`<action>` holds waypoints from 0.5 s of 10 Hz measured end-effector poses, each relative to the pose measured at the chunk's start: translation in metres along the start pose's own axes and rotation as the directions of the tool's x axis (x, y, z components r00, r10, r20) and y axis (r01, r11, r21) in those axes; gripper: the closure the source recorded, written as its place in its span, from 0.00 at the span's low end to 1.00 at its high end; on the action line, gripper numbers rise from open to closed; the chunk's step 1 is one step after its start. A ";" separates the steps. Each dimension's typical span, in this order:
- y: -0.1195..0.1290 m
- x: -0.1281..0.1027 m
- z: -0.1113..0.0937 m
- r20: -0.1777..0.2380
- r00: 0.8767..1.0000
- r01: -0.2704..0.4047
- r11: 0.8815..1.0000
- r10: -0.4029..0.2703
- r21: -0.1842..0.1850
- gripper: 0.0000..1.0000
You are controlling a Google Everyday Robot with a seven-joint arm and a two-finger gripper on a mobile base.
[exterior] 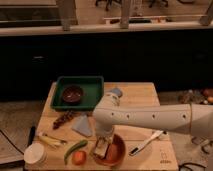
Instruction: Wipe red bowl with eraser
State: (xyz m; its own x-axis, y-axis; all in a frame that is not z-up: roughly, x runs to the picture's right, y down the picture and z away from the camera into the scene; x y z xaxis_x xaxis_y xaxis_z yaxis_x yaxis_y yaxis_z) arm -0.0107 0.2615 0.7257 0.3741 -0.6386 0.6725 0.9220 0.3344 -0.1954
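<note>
Pincer (102, 145) in red bowl (119, 153), cloth (82, 126) beside

Green tray (80, 78) sits back left on wooden table (135, 95), small maroon bowl (73, 94) inside it. Grey-blue cloth (82, 126) lies just left of the gripper (102, 144). Green pepper (75, 149) and white brush (147, 142) lie near front edge.

There are two bowls, one red bowl (117, 154) and one smaller maroon bowl (73, 94). There is one each of green tray (57, 95), grey-blue cloth (82, 126), green chili (75, 149), round orange fruit (79, 158), white tub (35, 154) and white-handled utensil (147, 142). The one gripper (102, 145) holds the one eraser (101, 149) at the red bowl's left rim.
</note>
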 end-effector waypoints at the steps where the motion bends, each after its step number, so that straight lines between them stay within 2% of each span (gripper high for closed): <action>1: 0.006 -0.004 -0.001 0.001 1.000 -0.022 1.000 0.022 -0.001 1.00; 5: 0.037 -0.004 -0.006 -0.029 0.991 -0.131 0.991 0.131 -0.004 1.00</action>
State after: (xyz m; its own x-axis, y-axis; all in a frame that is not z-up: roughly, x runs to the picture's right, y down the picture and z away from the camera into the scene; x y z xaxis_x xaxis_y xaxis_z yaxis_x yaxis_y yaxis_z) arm 0.0224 0.2717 0.7117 0.4945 -0.6089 0.6202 0.8653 0.4125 -0.2848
